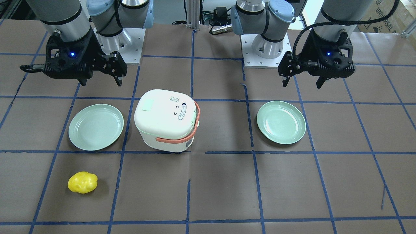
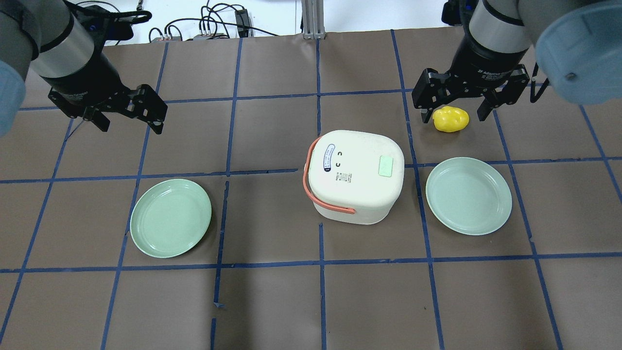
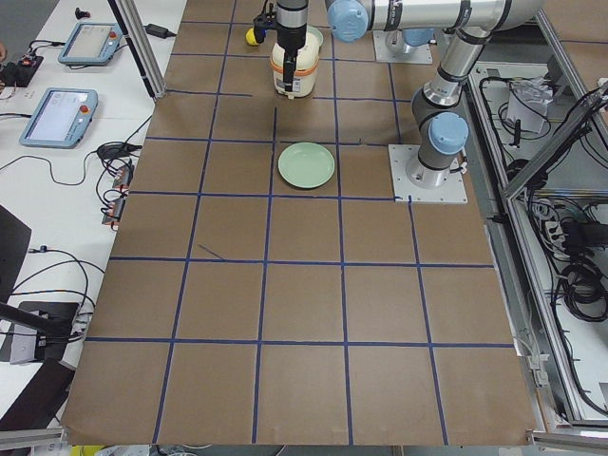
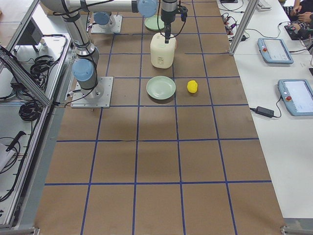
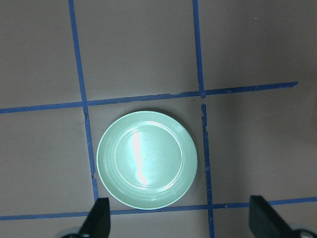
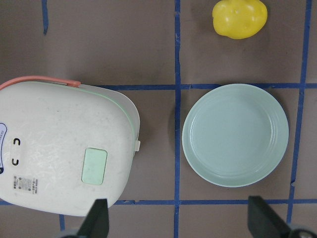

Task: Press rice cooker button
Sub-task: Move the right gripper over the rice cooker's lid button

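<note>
The left gripper (image 2: pixel 131 122) hangs over the table's left half with its jaws spread wide and nothing between them. Its wrist camera looks straight down on the left plate (image 2: pixel 170 218), which is bare.

The rice cooker (image 2: pixel 357 177) stands near the middle of the table, a little into the right half, lid closed and its coral handle (image 2: pixel 311 189) folded down on the side facing the left edge. The button (image 2: pixel 385 166), a pale green rectangle, sits on the lid's top, on the side facing the right edge, with its long axis running from the robot's edge toward the operators' edge.

The right plate (image 2: pixel 469 196) lies just beside the cooker, apart from it. A yellow lumpy toy (image 2: pixel 451 119) lies beyond the plate, toward the operators' edge.

The right gripper (image 1: pixel 100 81) hovers high over the right half, jaws likewise spread and empty. In its wrist view the button (image 6: pixel 94 165) shows just ahead of one fingertip (image 6: pixel 100 218), while the plate fills the space ahead of the jaws.

So the button lies below the right gripper and off toward the table's middle, and the right arm is plainly the nearer one. The left arm would have to cross the whole lid. I judge the press calls for a short sideways shift over the lid, then a straight descent. A fingertip, or the jaws brought together, has to land on the green patch. The approach has not begun.
</note>
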You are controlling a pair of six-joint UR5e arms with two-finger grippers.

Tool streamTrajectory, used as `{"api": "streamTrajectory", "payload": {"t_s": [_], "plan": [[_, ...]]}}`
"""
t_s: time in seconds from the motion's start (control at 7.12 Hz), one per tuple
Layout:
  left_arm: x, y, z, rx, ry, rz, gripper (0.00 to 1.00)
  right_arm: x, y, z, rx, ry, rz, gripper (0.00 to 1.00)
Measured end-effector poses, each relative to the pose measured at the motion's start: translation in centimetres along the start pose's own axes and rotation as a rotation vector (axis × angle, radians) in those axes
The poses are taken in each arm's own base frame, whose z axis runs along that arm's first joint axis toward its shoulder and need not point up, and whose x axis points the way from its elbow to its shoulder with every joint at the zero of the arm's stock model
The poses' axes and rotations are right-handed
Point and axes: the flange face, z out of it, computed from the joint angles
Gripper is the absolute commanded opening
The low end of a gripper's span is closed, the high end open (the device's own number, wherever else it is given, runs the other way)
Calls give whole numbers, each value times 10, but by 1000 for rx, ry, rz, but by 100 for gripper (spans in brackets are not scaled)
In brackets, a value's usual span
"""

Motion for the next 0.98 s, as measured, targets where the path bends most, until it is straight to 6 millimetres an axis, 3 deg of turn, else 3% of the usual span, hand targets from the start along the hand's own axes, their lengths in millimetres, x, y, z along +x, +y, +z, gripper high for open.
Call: {"api": "streamTrajectory", "payload": {"t_s": [0.14, 0.42, 0.56, 0.7, 0.98], "plan": [[0, 0, 0, 0, 0, 0, 100, -7, 3, 3, -6, -1, 1, 96], [0, 0, 0, 0, 0, 0, 100, -35, 10, 13, 10, -7, 15, 36], [0, 0, 0, 0, 0, 0, 100, -52, 9, 19, 27, -39, 18, 19], [0, 0, 0, 0, 0, 0, 100, -66, 7, 27, 18, -82, 19, 14], [0, 0, 0, 0, 0, 0, 100, -79, -5, 59, -22, -108, 2, 14]]}}
